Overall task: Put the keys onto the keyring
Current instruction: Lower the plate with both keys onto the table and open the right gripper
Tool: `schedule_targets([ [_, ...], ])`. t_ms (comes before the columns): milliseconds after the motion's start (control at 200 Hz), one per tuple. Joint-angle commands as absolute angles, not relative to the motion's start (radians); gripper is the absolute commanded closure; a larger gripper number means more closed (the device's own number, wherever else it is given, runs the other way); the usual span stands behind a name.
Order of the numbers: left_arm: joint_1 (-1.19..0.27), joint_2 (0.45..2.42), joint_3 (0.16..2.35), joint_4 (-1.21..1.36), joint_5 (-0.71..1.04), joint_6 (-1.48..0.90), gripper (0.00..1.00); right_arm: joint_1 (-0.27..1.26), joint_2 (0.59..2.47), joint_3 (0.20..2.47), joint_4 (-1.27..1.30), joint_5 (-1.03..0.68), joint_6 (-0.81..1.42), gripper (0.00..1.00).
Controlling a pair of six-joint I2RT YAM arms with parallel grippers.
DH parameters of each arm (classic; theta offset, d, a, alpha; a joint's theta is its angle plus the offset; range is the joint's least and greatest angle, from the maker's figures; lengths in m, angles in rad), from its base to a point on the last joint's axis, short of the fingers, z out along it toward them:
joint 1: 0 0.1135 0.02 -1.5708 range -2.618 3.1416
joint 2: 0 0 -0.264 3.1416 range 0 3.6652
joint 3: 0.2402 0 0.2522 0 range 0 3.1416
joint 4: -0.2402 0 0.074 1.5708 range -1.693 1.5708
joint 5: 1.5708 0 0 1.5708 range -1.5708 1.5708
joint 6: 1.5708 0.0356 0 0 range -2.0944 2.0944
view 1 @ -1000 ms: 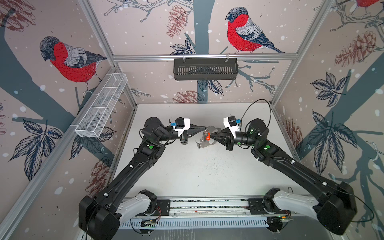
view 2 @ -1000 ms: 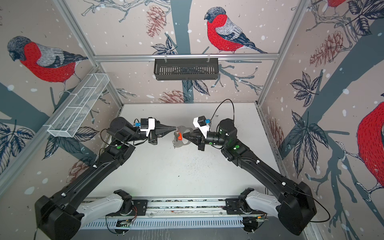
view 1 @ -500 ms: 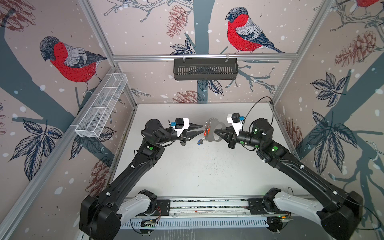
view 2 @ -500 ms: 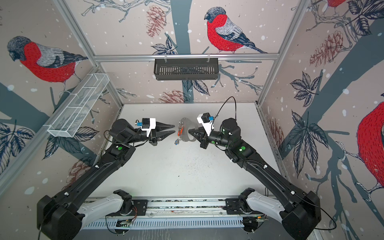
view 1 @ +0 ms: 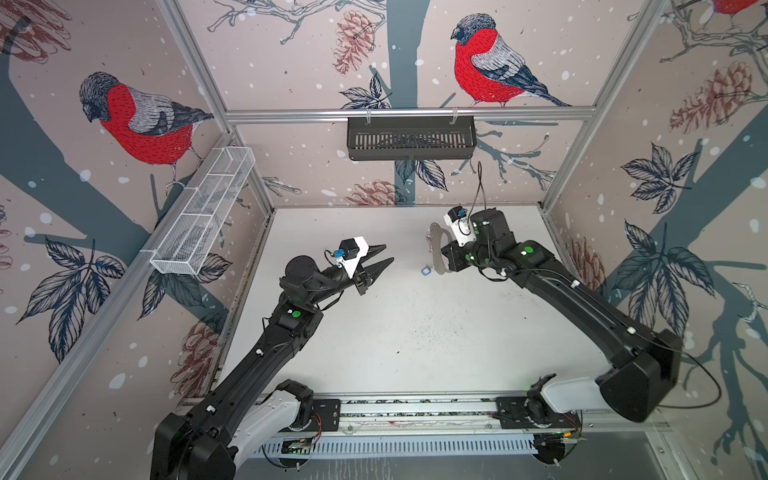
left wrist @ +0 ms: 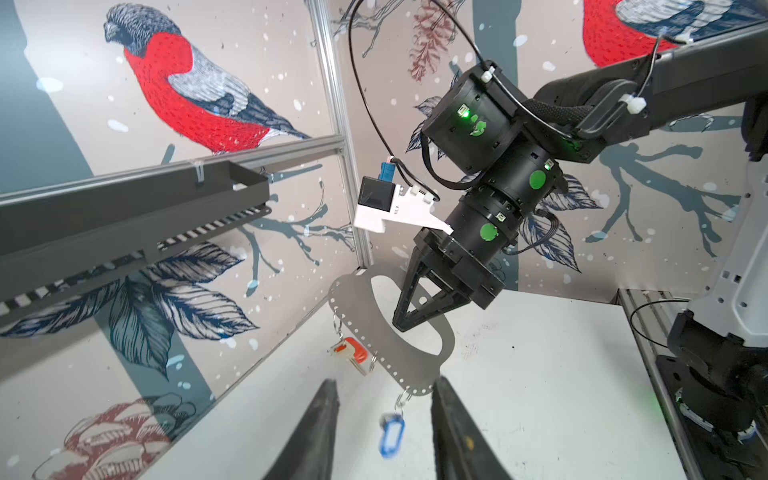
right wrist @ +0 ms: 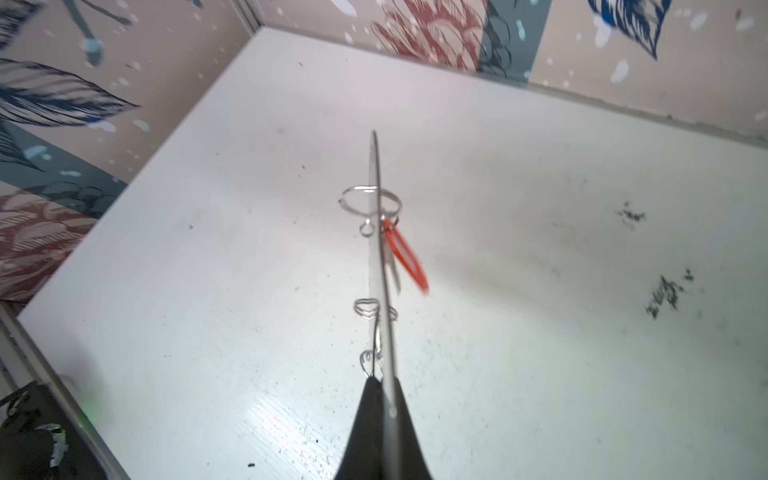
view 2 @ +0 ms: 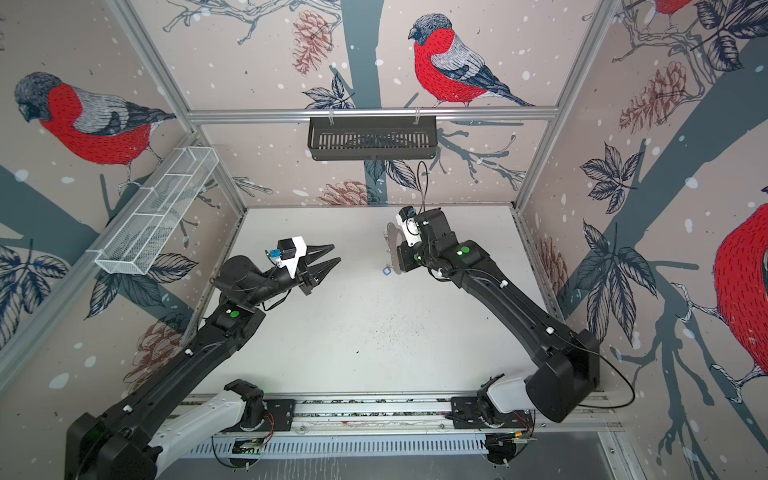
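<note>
My right gripper is shut on the keyring, a flat grey plate with a big slot, and holds it in the air near the back right of the table. Two keys hang from rings on its curved edge. One carries a red-orange tag, the other a blue tag, blurred as it swings. My left gripper is open and holds nothing. It stands well to the left of the plate, pointing at it.
A black slotted basket hangs on the back wall and a white wire basket on the left wall. The arms' base rail runs along the front edge. The white table has dark specks near its middle.
The grippers met at the keyring in mid-table. My left gripper has since opened and drawn back left. The right arm has carried the keyring, both tags hanging, toward the back right.
</note>
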State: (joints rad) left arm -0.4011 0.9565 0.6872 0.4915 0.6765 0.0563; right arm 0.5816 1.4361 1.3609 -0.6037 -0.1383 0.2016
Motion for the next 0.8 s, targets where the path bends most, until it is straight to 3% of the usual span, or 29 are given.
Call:
schedule_targets([
  [0,-0.400,0.944,0.659,0.518,0.615,0.007,0.61,0.569,1.478,1.412,-0.719,-0.140,0.226,1.00],
  [170,-0.401,0.927,0.590,0.585,0.611,-0.061,0.61,0.525,1.524,1.449,-0.705,-0.288,0.252,1.00],
  [380,-0.410,0.929,0.549,0.604,0.577,-0.106,0.61,0.528,1.690,1.598,-0.931,-0.262,0.222,1.00],
  [650,-0.424,0.939,0.524,0.613,0.517,-0.177,0.61,0.547,1.821,1.679,-1.021,-0.141,0.227,1.00],
  [795,-0.432,0.923,0.502,0.638,0.521,-0.191,0.61,0.573,1.884,1.720,-1.027,-0.159,0.226,1.00],
])
